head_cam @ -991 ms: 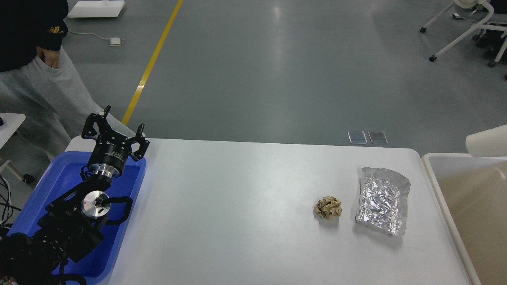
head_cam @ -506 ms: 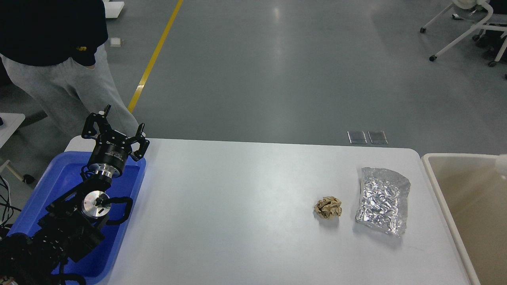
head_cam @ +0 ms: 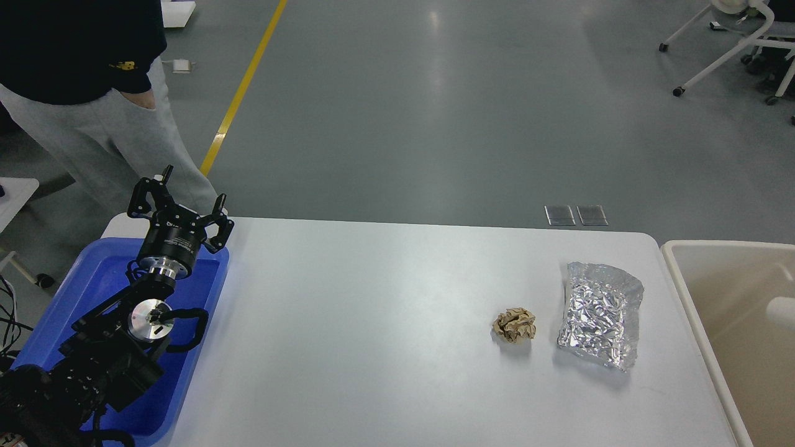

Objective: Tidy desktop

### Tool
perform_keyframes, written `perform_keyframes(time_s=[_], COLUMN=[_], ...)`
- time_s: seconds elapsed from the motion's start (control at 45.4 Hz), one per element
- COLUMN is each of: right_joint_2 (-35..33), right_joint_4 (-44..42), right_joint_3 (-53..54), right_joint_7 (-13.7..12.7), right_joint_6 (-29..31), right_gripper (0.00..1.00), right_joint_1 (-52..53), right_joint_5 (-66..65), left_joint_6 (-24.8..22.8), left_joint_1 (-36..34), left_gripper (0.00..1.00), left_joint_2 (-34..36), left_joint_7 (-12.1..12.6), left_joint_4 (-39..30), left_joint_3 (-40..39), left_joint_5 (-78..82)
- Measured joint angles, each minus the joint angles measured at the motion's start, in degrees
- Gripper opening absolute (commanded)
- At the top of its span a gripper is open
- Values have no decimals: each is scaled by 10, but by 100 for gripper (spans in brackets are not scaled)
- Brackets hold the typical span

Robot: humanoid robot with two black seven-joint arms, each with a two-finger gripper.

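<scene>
The white desktop [head_cam: 372, 323] carries a crumpled brown paper ball [head_cam: 514, 325] and a silver foil bag [head_cam: 600, 314], side by side on its right part. My left gripper [head_cam: 181, 200] is open and empty. It points up over the far end of the blue tray [head_cam: 93, 282] at the desktop's left edge, far from both items. My right gripper is out of view.
A beige bin [head_cam: 683, 273] stands against the desktop's right edge, with a blurred white thing [head_cam: 781, 310] inside it. A person [head_cam: 93, 112] in grey trousers stands behind the far left corner. Rolling chairs [head_cam: 733, 43] stand at the far right.
The white thing at the right edge has dropped from above the bin's rim down into the bin. The person has stepped closer behind the left corner. My left arm has not moved.
</scene>
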Motion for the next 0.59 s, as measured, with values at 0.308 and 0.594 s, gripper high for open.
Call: perform_keyframes(time_s=[0.308,0.594], right_joint_2=[63,81], right_joint_4=[-26,-31], right_joint_3=[23,38], right_joint_7=[-25,-33], right_joint_6=[-87,-121], right_gripper=[0,4], right_joint_1=[-22,-28], right_joint_5=[5,8], left_joint_6=[0,0], left_joint_1=[0,0], left_gripper=[100,100], left_joint_2=[0,0], left_joint_7=[0,0], left_joint_4=[0,0], left_joint_3=[0,0], left_joint_5=[0,0])
